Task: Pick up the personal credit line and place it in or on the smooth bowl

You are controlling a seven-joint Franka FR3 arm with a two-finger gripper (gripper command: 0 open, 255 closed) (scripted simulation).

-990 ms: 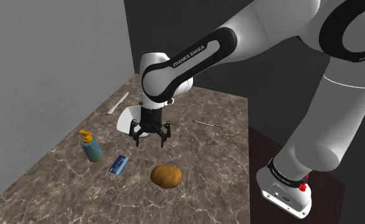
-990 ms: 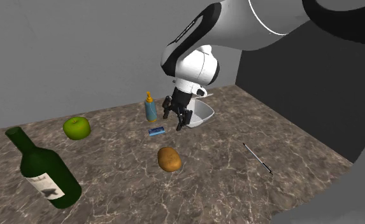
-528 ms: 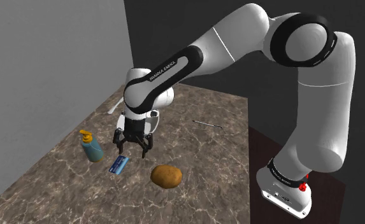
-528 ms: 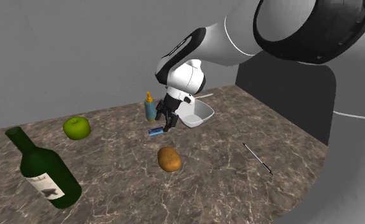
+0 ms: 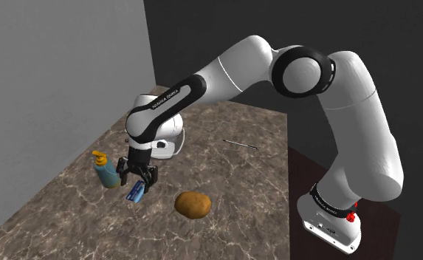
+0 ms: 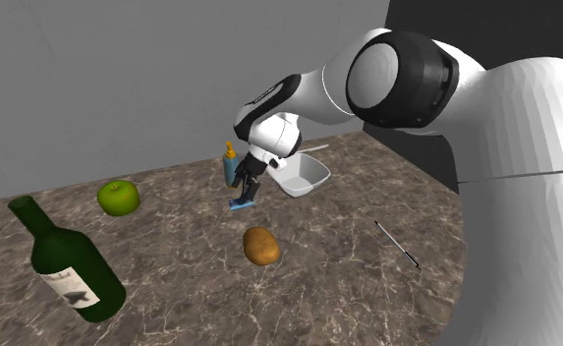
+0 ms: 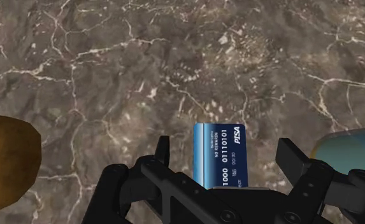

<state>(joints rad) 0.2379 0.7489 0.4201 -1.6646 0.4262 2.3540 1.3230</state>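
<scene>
As arm stoops, hand open, seemingly above card

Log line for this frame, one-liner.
phase: pre-grasp | gripper: open, low over blue card | blue card: flat on marble counter, unheld | white bowl: no card yet

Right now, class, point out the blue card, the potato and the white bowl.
blue card point(image 7: 220, 153), wrist view, middle of its printed face.
potato point(image 5: 193, 204), shoulder view, middle of its brown skin.
white bowl point(image 6: 313, 183), second exterior view, on its outer wall.
</scene>
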